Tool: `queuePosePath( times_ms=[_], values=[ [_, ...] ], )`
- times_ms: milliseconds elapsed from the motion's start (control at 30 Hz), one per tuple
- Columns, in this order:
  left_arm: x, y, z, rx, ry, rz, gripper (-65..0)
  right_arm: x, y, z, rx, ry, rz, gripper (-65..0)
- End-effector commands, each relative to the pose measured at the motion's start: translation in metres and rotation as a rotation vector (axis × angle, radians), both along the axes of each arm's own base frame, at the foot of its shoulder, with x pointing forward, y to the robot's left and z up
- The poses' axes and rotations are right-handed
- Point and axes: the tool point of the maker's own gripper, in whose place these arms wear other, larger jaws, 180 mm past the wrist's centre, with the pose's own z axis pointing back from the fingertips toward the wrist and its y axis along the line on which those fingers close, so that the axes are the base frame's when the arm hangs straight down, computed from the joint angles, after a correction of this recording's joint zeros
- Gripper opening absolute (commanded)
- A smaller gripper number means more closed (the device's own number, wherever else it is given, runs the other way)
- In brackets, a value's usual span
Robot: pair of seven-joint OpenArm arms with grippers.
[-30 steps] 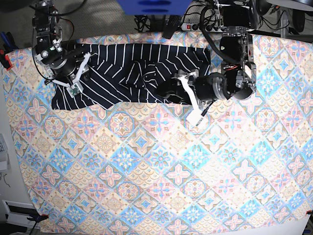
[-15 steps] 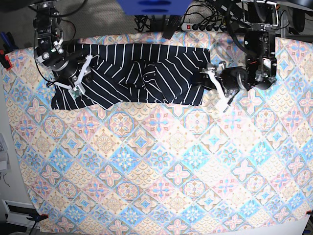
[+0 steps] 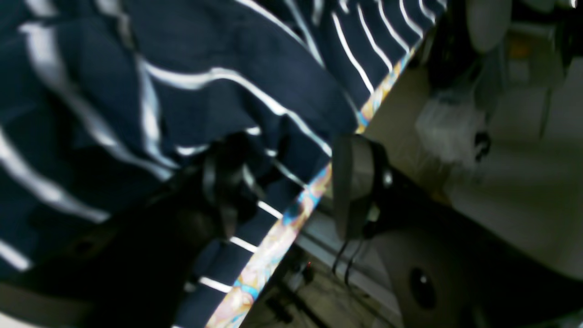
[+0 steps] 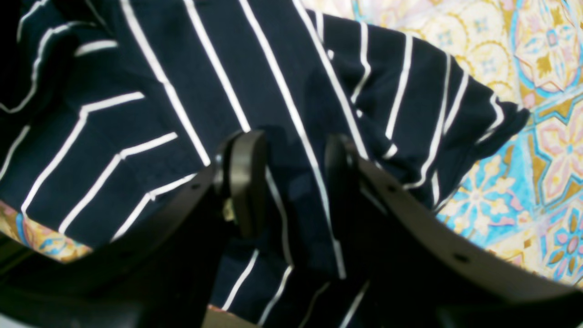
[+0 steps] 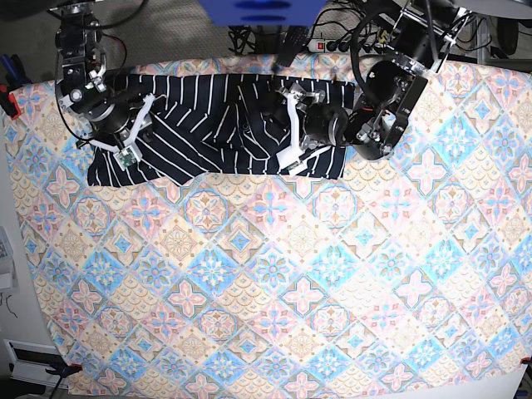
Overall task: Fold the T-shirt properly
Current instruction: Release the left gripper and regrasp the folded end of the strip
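T-shirt [image 5: 208, 125] under left tool [image 5: 287, 125], seemingly ungripped

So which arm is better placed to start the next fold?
Probably the right gripper: its open jaws straddle a sleeve-end ridge of the dark navy white-striped T-shirt. The left gripper hovers open over the bunched middle.
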Motion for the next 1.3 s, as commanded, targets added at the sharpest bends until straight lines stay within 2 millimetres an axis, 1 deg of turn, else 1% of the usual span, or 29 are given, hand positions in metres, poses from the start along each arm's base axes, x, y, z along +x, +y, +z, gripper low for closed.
queuePosePath(
  times_ms=[0, 67, 167, 267, 300, 367, 433, 533, 600, 700, 833, 933, 1000, 1067, 1133, 1267],
  values=[
    [0.008, -0.007, 0.012, -0.038, -0.033, -0.007, -34.2, 0.008, -0.002, 0.009, -0.002, -0.038, 0.003, -43.5],
    [0.006, -0.009, 0.013, -0.041, -0.036, -0.019, -34.2, 0.008, -0.003, 0.009, -0.003, -0.038, 0.004, -43.5],
    [0.008, -0.013, 0.025, -0.059, -0.076, -0.033, -34.2, 0.008, -0.003, 0.009, -0.003, -0.038, 0.004, -43.3],
    [0.018, -0.003, 0.039, -0.058, -0.147, -0.026, -34.2, 0.008, -0.003, 0.009, -0.003, -0.038, 0.004, -43.3],
    [0.028, 0.005, 0.044, -0.059, -0.178, 0.009, -34.2, 0.008, -0.003, 0.009, -0.003, -0.038, 0.004, -43.3],
    [0.044, 0.025, 0.048, -0.048, -0.208, 0.085, -34.2, 0.008, -0.003, 0.009, -0.003, -0.038, 0.004, -43.4],
    [0.056, 0.049, 0.049, -0.031, -0.223, 0.171, -34.1, 0.008, -0.003, 0.009, -0.003, -0.038, 0.004, -43.4],
    [0.067, 0.086, 0.049, -0.003, -0.227, 0.302, -33.7, 0.008, -0.003, 0.009, -0.003, -0.038, 0.004, -43.4],
    [0.065, 0.107, 0.045, 0.016, -0.215, 0.375, -33.6, 0.008, -0.002, 0.009, -0.003, -0.038, 0.005, -43.4],
    [0.060, 0.129, 0.037, 0.040, -0.191, 0.447, -33.6, 0.008, -0.001, 0.009, -0.002, -0.037, 0.008, -43.4],
    [0.047, 0.158, 0.012, 0.081, -0.102, 0.539, -33.6, 0.007, 0.000, 0.009, 0.000, -0.036, 0.009, -43.3],
    [0.038, 0.163, -0.003, 0.095, -0.046, 0.557, -33.5, 0.007, 0.000, 0.009, 0.000, -0.036, 0.009, -43.3],
    [0.036, 0.161, -0.009, 0.087, -0.024, 0.569, -33.5, 0.007, 0.000, 0.009, 0.000, -0.036, 0.009, -43.3],
    [0.035, 0.153, -0.015, 0.068, 0.000, 0.582, -33.5, 0.007, 0.000, 0.009, 0.000, -0.036, 0.009, -43.3],
    [0.038, 0.147, -0.018, 0.053, 0.013, 0.589, -33.5, 0.007, 0.000, 0.009, 0.000, -0.036, 0.009, -43.3],
    [0.036, 0.125, -0.031, 0.037, 0.064, 0.544, -33.8, 0.007, 0.000, 0.009, 0.000, -0.036, 0.009, -43.4]
  ],
)
